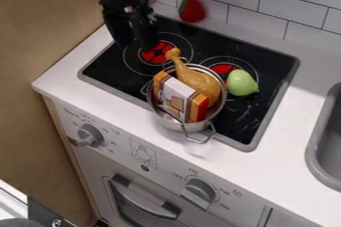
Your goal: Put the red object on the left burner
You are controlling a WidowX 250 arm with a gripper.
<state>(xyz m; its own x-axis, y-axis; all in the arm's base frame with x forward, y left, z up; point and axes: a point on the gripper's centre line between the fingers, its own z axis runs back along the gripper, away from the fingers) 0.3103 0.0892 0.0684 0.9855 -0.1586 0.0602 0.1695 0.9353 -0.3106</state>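
So the strawberry (192,10) sits behind and right of the left burner (158,52). Hand (136,48) is over that burner's left side, fingers apart, nothing held. From there the strawberry is off right and farther back, so imo go that way first. Its long axis looks roughly front-to-back. Count: one strawberry, one pot (182,127), drumstick (200,82) and box (177,98) inside, one pear (242,82), all three toy foods right of the left burner.

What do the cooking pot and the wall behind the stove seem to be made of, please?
The pot looks like shiny metal, likely stainless steel, given its silvery reflections and wire-like handle. The wall appears covered in smooth white tiles, perhaps ceramic, with dark joint lines.
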